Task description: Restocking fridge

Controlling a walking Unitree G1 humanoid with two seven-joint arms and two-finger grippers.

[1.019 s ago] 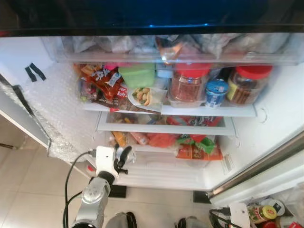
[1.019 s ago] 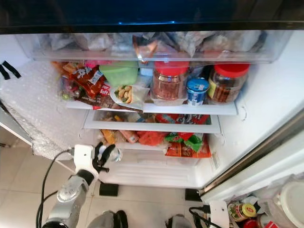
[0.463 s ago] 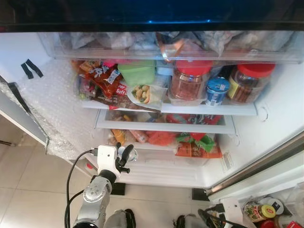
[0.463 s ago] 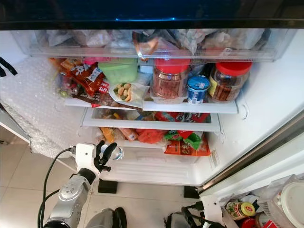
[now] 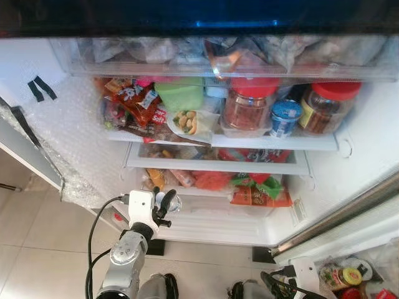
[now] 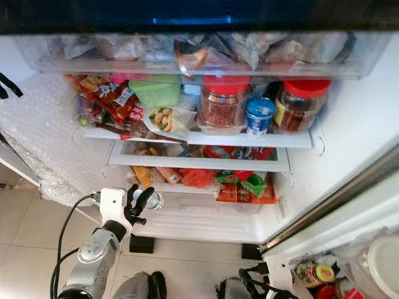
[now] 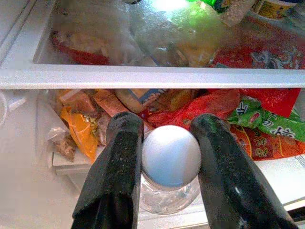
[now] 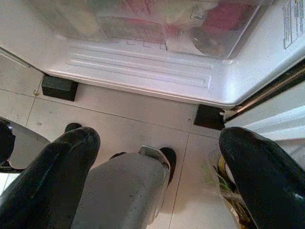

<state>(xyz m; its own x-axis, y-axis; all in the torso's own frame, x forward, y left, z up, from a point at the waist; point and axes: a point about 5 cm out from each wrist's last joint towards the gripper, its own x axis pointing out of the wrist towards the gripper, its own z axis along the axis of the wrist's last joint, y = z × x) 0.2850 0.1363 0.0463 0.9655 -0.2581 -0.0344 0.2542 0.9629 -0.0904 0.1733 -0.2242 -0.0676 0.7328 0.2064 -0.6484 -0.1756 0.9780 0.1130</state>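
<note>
The fridge stands open before me, its shelves packed. My left gripper is raised at the lower left of the opening, shut on a small clear bottle with a white cap, seen between its fingers in the left wrist view. The bottle is level with the lower drawer of red and green snack packets. My right gripper hangs low at the lower right, open, above the tiled floor and my own leg.
The middle shelf carries two red-lidded jars, a blue-lidded cup, a green box and snack bags. Bubble wrap lines the left wall. Bottles and jars sit in the open fridge door at right.
The left gripper with the bottle has risen slightly over the last second and is now still. The camera shifted a little, and the right arm has moved slightly up and to the left at the bottom edge.
</note>
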